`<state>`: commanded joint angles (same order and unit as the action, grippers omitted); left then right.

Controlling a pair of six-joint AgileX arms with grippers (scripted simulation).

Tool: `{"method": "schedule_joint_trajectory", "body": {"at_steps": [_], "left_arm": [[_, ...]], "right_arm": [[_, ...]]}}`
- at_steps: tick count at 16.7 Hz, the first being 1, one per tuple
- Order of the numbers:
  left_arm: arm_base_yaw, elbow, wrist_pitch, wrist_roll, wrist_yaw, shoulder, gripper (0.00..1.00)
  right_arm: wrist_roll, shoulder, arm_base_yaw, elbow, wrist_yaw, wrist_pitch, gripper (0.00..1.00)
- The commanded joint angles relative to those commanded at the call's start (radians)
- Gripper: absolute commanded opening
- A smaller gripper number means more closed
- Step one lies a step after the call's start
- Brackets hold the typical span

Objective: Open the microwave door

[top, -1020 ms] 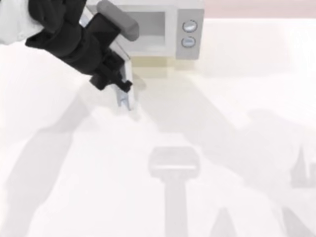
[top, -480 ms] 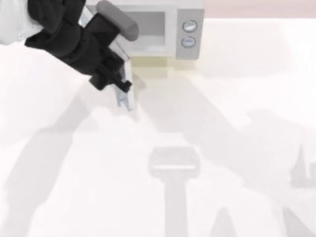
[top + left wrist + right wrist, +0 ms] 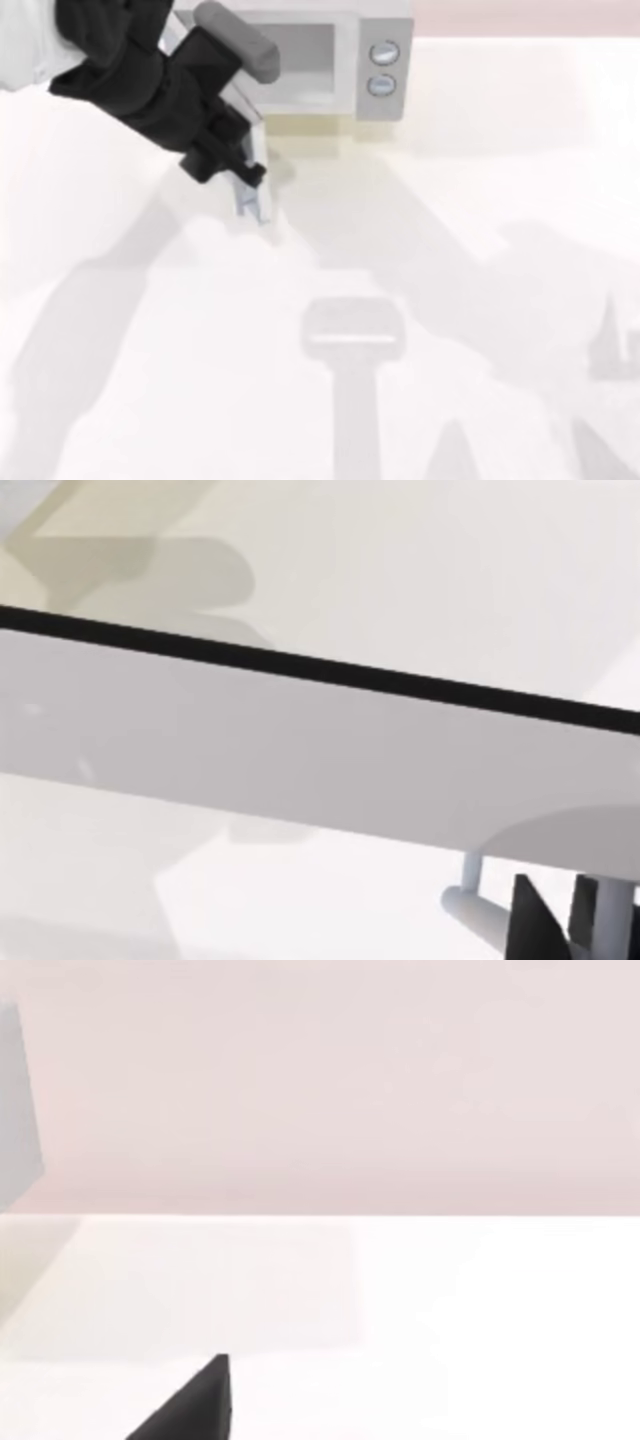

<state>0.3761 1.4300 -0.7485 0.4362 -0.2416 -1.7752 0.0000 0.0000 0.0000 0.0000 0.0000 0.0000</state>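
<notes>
- Top view: the microwave (image 3: 345, 62) stands at the far edge of the table (image 3: 450, 300), a little left of the middle, its two knobs (image 3: 383, 68) on the right of its front. Its cavity shows open, so the microwave door (image 3: 254, 150) is already swung out towards the left, seen nearly edge-on as a thin pale panel beside the left gripper (image 3: 250, 200).
- Top view: the left gripper sits at the door's free edge, its black fingers at the pale handle just beside the panel. I cannot tell from here whether they are spread or pinching the door.
- Left wrist view: the door's flat grey face (image 3: 300, 750) and dark top edge fill the frame, very close; the door's pale handle (image 3: 610, 920) shows at the corner, with the black fingers at it, the gap between the fingers hidden.
- Right wrist view: only bare table, a dark tip of the right gripper (image 3: 195, 1405) and a grey sliver of the microwave (image 3: 18, 1110); this arm looks parked, well away, fingers not readable.
- To do the step well, I judge: keep the pull along the door's arc round its hinge, not straight, and stay low on the free edge so contact does not slip.
</notes>
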Motion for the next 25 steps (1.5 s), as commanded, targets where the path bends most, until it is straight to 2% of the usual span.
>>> {"method": "schedule_joint_trajectory", "body": {"at_steps": [8,17,25], "left_arm": [[0.003,-0.002,-0.001,0.001,-0.005,-0.001,0.0],[-0.072,-0.013,-0.055,0.184,-0.086,0.017,0.0],[-0.075,-0.014,-0.057,0.191,-0.089,0.017,0.0]], "right_arm": [[0.0,0.0,0.0,0.0,0.0,0.0,1.0],[0.0,0.0,0.0,0.0,0.0,0.0,1.0],[0.0,0.0,0.0,0.0,0.0,0.0,1.0]]}}
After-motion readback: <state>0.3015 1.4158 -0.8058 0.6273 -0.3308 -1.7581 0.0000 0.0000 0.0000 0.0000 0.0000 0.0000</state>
